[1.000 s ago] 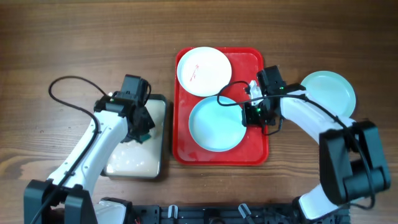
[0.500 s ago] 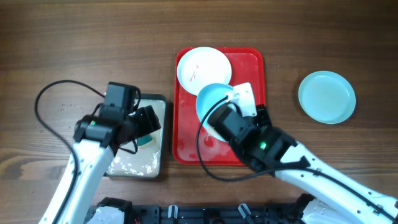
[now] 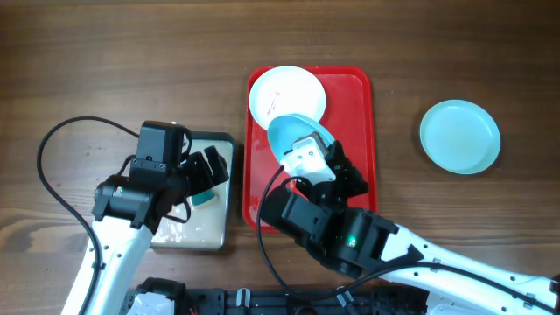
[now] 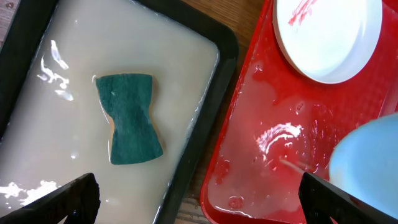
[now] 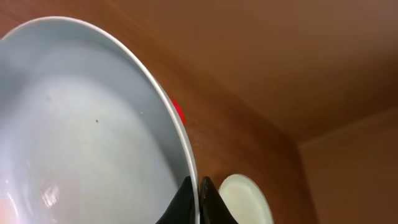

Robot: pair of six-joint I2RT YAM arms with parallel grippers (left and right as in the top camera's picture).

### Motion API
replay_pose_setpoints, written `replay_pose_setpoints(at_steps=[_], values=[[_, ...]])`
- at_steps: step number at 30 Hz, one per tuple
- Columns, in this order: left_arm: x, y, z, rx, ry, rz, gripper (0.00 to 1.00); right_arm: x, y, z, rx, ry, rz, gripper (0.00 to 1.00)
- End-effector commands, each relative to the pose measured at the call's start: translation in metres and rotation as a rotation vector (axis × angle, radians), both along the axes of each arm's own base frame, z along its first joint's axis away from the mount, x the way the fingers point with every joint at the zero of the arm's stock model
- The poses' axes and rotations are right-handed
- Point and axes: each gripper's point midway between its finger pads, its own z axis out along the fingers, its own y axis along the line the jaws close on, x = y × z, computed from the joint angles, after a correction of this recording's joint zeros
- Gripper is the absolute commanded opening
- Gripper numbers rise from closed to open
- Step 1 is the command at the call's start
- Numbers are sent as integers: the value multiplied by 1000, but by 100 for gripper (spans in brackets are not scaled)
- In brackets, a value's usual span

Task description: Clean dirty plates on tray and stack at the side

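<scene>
Overhead view: the right gripper (image 3: 306, 150) was clamped on the rim of a light blue plate (image 3: 293, 131), holding it tilted above the red tray (image 3: 359, 131). A white plate (image 3: 287, 96) with a red smear lay flat in the tray's far left corner. A second light blue plate (image 3: 459, 136) sat alone on the tabletop (image 3: 131, 61), well to the right of the tray. The left gripper (image 3: 206, 175) hung over the metal pan (image 3: 223, 149) just left of the tray, nearer than the right arm to the green sponge (image 3: 203, 198).

Left wrist view: the left gripper (image 4: 202, 202) was spread wide and held nothing. The sponge (image 4: 130, 118) lay in the pan's cloudy water, left of the midline between the fingers, with its long axis crossing the line between them. The tray floor (image 4: 261, 155) was wet, and the held plate (image 4: 373, 155) showed at the right edge.

Right wrist view: the right gripper (image 5: 198, 196) pinched the plate's rim (image 5: 81, 137). The plate's face looked nearly clean.
</scene>
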Motion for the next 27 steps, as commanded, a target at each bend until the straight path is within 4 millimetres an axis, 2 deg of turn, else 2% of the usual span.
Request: replay_pose_setpoints(at_steps=[1, 23, 25, 26, 27], values=[[3, -1, 6, -11, -17, -5, 100, 1, -3, 21, -35, -49, -2, 4], [3, -1, 6, -11, -17, -5, 100, 2, -4, 22, -19, -60, -17, 4], [3, -1, 6, -11, -17, -5, 100, 1, 14, 9, 29, 26, 73, 4], [3, -1, 6, -11, -17, -5, 100, 2, 10, 11, -68, 21, 78, 4], [3, -1, 6, -11, -17, -5, 100, 8, -15, 31, -109, -106, -68, 4]])
